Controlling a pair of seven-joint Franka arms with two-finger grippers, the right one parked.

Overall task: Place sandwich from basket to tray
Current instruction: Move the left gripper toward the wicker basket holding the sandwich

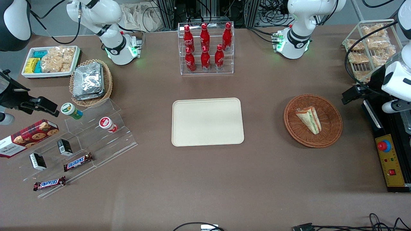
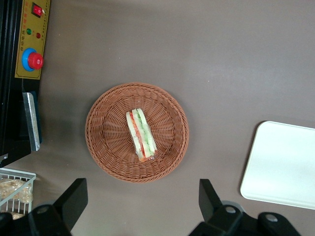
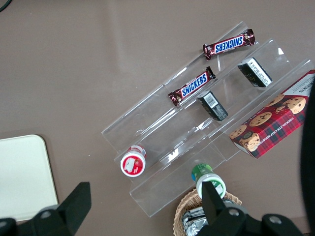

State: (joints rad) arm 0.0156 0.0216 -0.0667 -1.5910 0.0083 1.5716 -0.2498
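The sandwich [image 1: 309, 119] [image 2: 141, 135], a pale wedge with green and red layers in clear wrap, lies in the middle of the reddish-brown wicker basket [image 1: 330, 128] [image 2: 108, 142]. The cream tray [image 1: 207, 122] [image 2: 283, 167] sits bare at the table's centre, toward the parked arm's end from the basket. My left gripper [image 1: 352, 94] [image 2: 141, 199] hangs high above the table, beside the basket toward the working arm's end. It is open, its black fingers [image 2: 74, 196] wide apart with nothing between them and well clear of the sandwich.
A black control box with a red button [image 1: 388, 160] [image 2: 29, 39] lies at the working arm's end beside the basket. A wire rack of bagged snacks [image 1: 369, 45] stands farther from the camera. A clear rack of red bottles [image 1: 205, 48] stands farther than the tray.
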